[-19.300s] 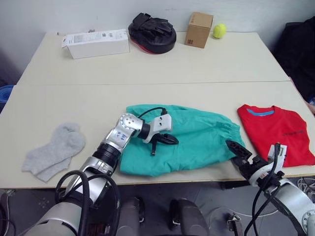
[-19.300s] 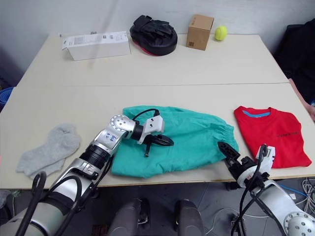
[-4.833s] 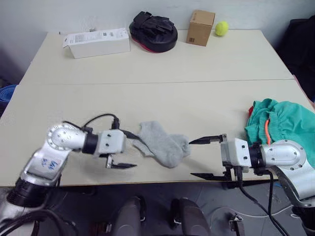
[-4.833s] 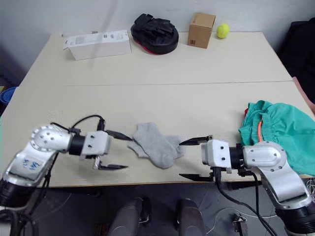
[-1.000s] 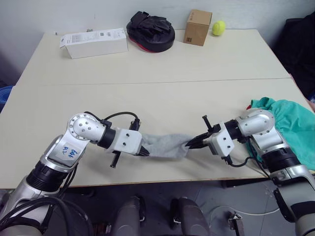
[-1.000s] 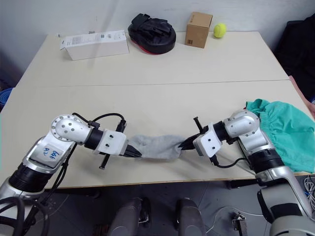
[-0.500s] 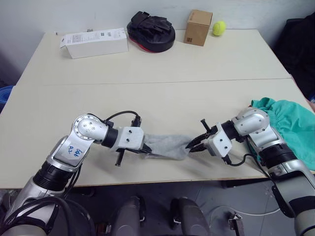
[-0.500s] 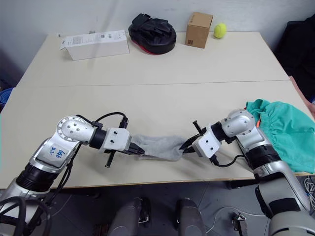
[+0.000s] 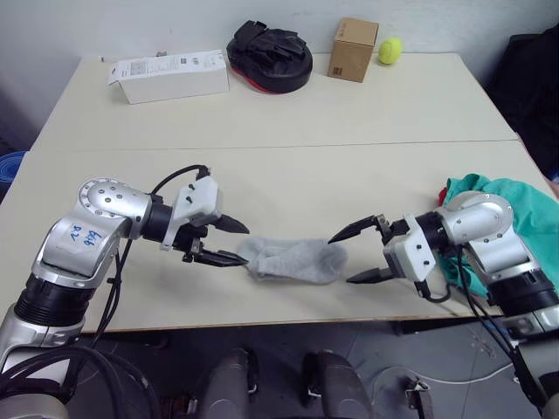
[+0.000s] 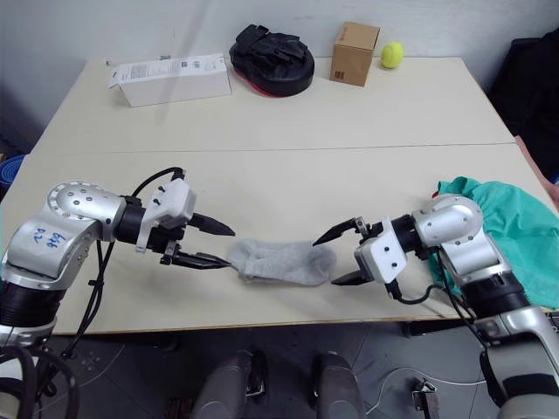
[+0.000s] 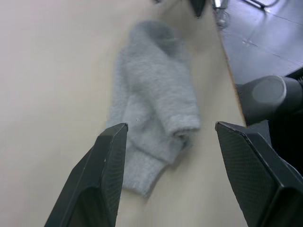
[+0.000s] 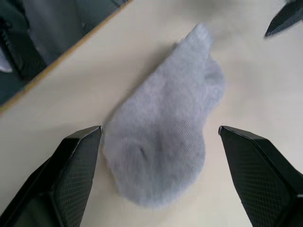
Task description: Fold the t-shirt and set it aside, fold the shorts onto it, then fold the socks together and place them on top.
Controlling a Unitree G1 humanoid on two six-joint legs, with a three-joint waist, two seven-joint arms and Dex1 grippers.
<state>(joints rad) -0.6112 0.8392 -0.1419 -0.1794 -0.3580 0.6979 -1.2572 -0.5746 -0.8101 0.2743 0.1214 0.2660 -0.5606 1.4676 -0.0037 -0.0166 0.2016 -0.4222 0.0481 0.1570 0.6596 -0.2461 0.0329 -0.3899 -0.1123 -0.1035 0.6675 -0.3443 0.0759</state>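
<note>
- Near the front edge of the table (image 9: 288, 113), the socks (image 9: 293, 260) lie flat as one light grey bundle, one laid over the other, lengthwise between the two grippers.
- The left gripper (image 9: 228, 241) sits just beside the socks' left end, its two black fingers spread apart and holding nothing; the lower fingertip is at the cuff edge, and whether it touches the knit cannot be told.
- The right gripper (image 9: 354, 256) faces the socks' right end from a short way off, fingers wide apart and empty, clear of the fabric.
- From the left wrist camera, the socks (image 11: 156, 123) show a rolled or doubled edge near the fingers, with the table edge and the floor just beyond.
- From the right wrist camera, the socks (image 12: 165, 137) lie between the open fingers, with the tip of the left gripper at the far end.
- The shorts (image 9: 515, 201) form a bunched teal-green heap at the table's right edge, behind the right arm, well apart from the socks.
- Along the far side stand a white box (image 9: 170, 74), a black padded mitt (image 9: 269, 54), a cardboard box (image 9: 354, 50) and a tennis ball (image 9: 389, 51).
</note>
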